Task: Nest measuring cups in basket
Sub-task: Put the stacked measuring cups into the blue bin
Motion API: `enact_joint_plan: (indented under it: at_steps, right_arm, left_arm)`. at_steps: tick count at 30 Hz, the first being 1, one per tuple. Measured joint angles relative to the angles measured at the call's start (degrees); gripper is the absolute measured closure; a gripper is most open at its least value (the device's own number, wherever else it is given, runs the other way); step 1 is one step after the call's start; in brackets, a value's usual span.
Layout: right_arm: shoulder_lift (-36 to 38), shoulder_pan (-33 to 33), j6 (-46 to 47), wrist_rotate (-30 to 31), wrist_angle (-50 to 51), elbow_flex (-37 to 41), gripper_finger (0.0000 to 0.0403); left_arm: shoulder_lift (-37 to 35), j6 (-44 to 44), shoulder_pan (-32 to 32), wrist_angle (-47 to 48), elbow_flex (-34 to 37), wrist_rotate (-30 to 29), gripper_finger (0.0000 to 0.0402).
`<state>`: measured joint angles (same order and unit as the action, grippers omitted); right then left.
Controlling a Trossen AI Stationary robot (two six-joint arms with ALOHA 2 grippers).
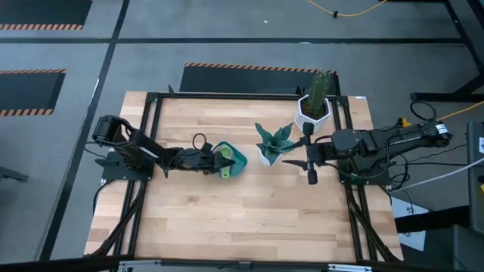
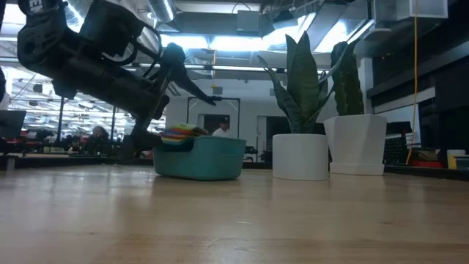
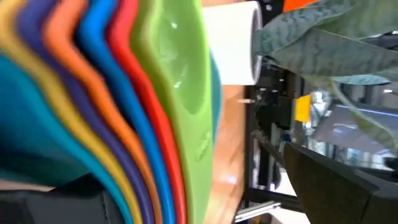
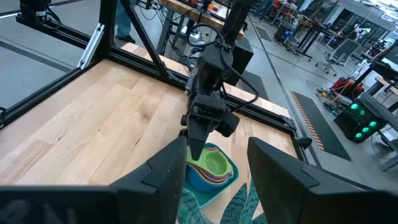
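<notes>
Basically, left gripper (image 1: 214, 156) sits right at the basket (image 1: 238, 159) near table centre. From the right wrist view its fingers look pinched together, pointing down at the green cup's edge — whether they actually clamp a rim or handle, I can't tell.

Cups (image 3: 124, 112) are nested in the basket: green (image 4: 214, 165) on top, then red, light blue, orange, dark blue, yellow under it. In the low view the stack (image 2: 182, 133) pokes above the basket rim (image 2: 220, 141) and looks slightly heaped, not fully seated.

Risks:
- If the fingers grip a cup, lifting away drags the stack out or tips the light basket.
- Pushing down off-centre could skid the basket toward the spiky plant (image 1: 272, 143), just beside it.
- Stack may spring back up if cups are wedged crooked.

Right gripper (image 1: 310, 160) waits past the plant, fingers spread, holding nothing — clear of the work, but a sweep left would hit the leaves or the cactus pot (image 1: 313, 112).
</notes>
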<state>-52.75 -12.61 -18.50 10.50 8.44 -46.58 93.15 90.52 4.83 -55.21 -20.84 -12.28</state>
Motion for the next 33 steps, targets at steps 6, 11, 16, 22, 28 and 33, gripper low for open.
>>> enact_joint_plan:
  at_steps: [6, 11, 16, 22, 28, 33]
  right_arm:
    - [0.0, 0.01, 0.0, -0.02, 0.01, 0.01, 0.0227]
    - [0.0, -0.01, 0.0, -0.01, -0.01, 0.0, 0.0227]
    - [0.0, 0.0, 0.0, -0.01, -0.01, 0.01, 0.0227]
    - [0.0, 0.0, 0.0, -0.02, 0.01, 0.0, 0.0227]
    - [0.0, -0.01, 0.0, -0.02, 0.0, 0.01, 0.0227]
    - [0.0, 0.01, 0.0, -0.02, 0.0, 0.01, 0.0227]
  left_arm:
    - [-3.89, -0.03, -0.2, 6.89, 0.0, 1.54, 0.0062]
    - [-6.4, 0.28, -0.2, 11.99, 0.0, 1.54, 0.0062]
    - [-8.48, 0.5, -0.2, 15.29, 0.0, 1.72, 0.0062]
    - [-11.4, 0.59, -0.2, 19.69, 0.0, 2.89, 0.0062]
    - [-13.88, 0.57, -0.2, 24.26, 0.0, 4.62, 0.0062]
    - [-14.56, 0.59, -0.14, 27.38, 0.0, 7.72, 0.0063]
